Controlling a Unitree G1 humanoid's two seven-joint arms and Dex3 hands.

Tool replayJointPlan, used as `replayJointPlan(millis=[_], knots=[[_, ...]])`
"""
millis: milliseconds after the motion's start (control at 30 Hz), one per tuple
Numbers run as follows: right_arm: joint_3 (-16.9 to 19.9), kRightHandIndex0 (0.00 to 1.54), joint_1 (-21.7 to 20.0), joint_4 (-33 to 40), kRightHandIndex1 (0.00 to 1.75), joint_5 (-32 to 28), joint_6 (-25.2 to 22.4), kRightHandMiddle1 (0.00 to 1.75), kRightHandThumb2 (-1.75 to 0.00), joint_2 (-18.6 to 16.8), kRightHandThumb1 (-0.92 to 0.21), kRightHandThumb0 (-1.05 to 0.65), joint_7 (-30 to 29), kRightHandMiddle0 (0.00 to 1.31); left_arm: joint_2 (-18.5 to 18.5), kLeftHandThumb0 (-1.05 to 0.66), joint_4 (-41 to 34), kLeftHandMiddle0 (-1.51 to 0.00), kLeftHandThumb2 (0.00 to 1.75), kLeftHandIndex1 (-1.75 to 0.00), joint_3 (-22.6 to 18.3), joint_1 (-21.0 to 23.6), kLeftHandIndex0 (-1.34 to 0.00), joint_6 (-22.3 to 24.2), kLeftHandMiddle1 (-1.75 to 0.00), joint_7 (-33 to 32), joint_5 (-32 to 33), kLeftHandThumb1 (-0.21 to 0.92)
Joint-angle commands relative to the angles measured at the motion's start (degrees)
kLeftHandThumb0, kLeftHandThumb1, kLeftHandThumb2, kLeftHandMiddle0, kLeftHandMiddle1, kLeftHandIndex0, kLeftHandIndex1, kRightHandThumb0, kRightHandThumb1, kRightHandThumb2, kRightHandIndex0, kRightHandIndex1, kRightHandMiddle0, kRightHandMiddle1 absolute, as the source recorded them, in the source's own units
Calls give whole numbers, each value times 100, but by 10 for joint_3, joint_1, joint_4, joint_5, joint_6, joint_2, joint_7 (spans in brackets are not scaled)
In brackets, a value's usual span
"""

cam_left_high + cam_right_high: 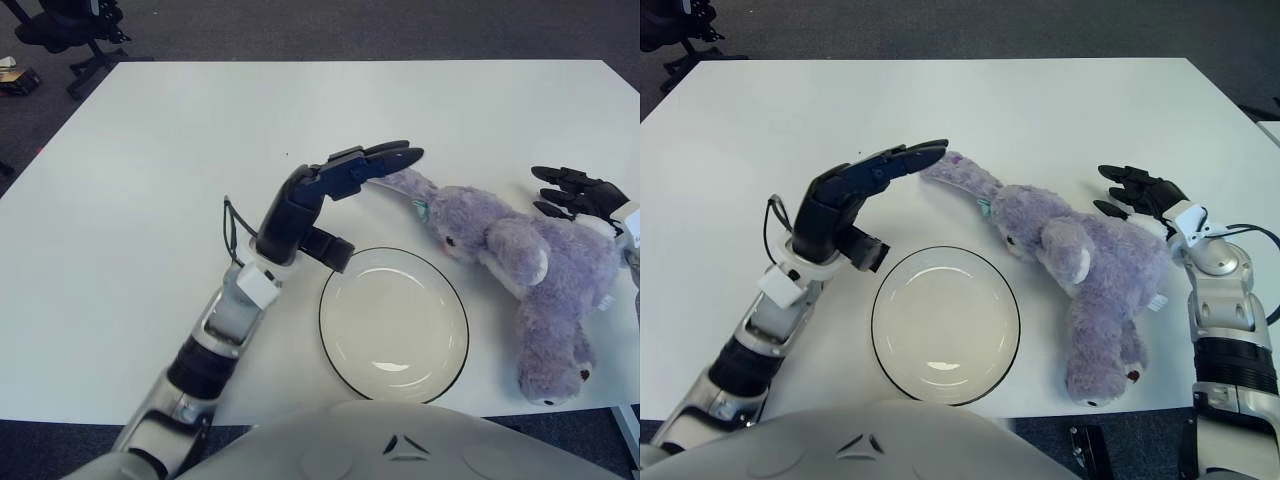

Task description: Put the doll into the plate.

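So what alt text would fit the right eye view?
A purple plush bunny doll lies on a white table beside an empty plate. The left robot hand reaches over its ear; the right robot hand, fingers spread, is behind its back.

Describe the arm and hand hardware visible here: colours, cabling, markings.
Both the left hand and the right hand are black, with segmented three-finger builds. Each has a white wrist block, then silver-grey forearm segments split by black joint rings. A thin black cable loops out beside the left wrist; another runs along the right forearm. No legible markings show.
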State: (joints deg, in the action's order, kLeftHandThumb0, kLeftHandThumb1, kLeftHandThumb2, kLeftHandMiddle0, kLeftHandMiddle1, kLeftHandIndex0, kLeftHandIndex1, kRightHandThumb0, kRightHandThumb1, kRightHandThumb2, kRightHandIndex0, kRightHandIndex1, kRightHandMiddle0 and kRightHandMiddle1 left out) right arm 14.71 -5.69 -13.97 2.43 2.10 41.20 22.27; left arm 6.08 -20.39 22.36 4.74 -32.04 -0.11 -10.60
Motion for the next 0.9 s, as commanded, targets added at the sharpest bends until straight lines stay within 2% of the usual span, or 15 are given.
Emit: replayJointPlan(millis=[0,33,133,267,467,500,567,600,733,867], knots=[[-2,46,8,-6,0,2,-7,0,-38,3,-92,-70,3,40,-5,-48,-8,-79,76,-95,-8,-6,-70,6,-53,9,-6,92],[-1,46,8,-7,0,3,3,0,-38,0,-92,-70,-3,40,-1,-48,13,-79,76,-95,-7,1,-70,-9,-54,20,13,92],[3,46,6,-10,0,4,29,0,-37,-7,-92,-70,-17,40,4,-48,49,-71,77,-80,-7,13,-66,-39,-62,40,44,92],[6,46,5,-10,0,3,52,0,-35,-11,-92,-68,-28,40,-2,-47,61,-66,77,-71,-12,14,-66,-59,-68,48,44,92],[5,46,4,-14,0,2,59,0,-35,-10,-92,-68,-31,40,-8,-46,68,-65,77,-69,-17,14,-66,-68,-70,56,44,92],[6,46,2,-10,0,6,74,0,-35,-10,-92,-68,-39,40,-17,-46,93,-65,77,-69,-22,20,-66,-105,-70,46,39,92],[6,46,-5,-3,0,12,89,0,-33,-8,-92,-66,-47,40,-35,-45,142,-59,76,-68,-30,33,-67,-169,-91,30,37,92],[6,46,-8,-2,0,13,91,0,-32,-7,-92,-66,-49,40,-42,-45,160,-57,76,-68,-33,38,-67,-191,-95,26,40,92],[4,46,-13,-1,0,12,88,0,-32,-4,-92,-65,-48,40,-64,-46,209,-53,76,-75,-42,55,-67,-248,-117,20,50,92],[4,46,-13,-2,0,12,88,0,-31,-4,-92,-64,-48,40,-72,-46,228,-53,76,-79,-49,61,-67,-271,-123,24,51,92]])
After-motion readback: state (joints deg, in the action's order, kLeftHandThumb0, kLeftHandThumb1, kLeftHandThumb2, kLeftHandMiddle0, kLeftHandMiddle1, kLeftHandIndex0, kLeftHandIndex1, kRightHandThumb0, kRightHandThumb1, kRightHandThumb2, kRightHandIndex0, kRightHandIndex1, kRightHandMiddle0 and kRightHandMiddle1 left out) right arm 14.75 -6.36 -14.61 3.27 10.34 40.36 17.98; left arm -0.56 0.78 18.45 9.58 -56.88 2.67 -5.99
